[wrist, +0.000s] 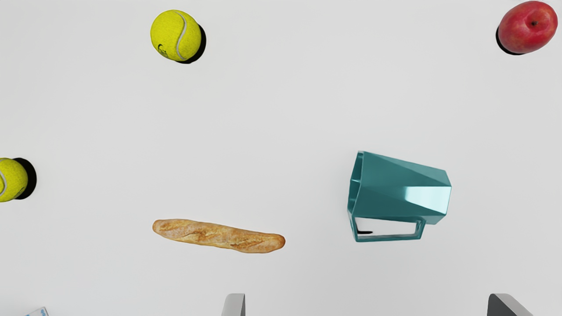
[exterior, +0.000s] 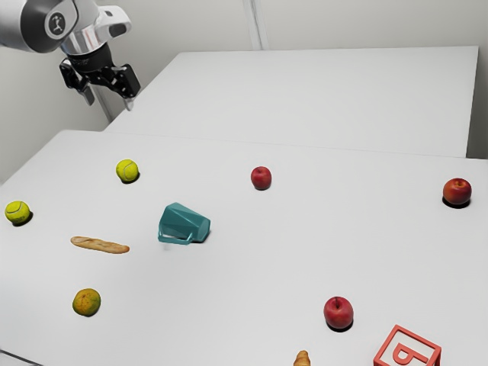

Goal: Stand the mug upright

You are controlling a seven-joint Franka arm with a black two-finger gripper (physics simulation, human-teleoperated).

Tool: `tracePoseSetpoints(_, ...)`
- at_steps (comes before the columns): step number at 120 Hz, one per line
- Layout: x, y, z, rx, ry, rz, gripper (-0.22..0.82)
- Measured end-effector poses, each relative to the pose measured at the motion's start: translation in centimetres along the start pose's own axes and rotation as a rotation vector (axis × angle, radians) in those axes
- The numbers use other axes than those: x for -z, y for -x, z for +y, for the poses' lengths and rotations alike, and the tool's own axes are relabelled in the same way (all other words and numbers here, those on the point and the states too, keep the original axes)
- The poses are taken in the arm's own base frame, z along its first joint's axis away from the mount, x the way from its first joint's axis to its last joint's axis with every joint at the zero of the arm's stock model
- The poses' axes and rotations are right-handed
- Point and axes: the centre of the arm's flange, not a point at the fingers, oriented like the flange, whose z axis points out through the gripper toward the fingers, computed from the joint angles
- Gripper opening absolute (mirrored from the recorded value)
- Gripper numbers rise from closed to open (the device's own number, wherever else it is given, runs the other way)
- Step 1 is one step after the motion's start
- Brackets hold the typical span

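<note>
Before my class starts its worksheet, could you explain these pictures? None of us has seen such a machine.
This is a robot arm whose grasping tool has two fingers. The exterior view is taken from the arm's side; the wrist view comes from a camera riding with the tool. On the white table lie a teal mug, tipped on its side, a baguette, two tennis balls, three red fruits, an orange-green fruit, part of what looks like a croissant and a red letter block. The fingers stand apart, holding nothing.
</note>
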Motion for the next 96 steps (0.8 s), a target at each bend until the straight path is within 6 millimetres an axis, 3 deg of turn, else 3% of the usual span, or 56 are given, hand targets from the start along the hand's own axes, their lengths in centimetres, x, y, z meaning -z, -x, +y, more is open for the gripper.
tracePoseSetpoints(29,-0.4,0.0,-0.1,0.014,-0.003,-0.006,0.6)
tracePoseSetpoints(53,-3.1,-0.7,-0.2,0.049,0.062,-0.058,0.6)
tracePoseSetpoints(96,-15.9,0.5,-2.7,0.246,0.377,-0.33,0.6)
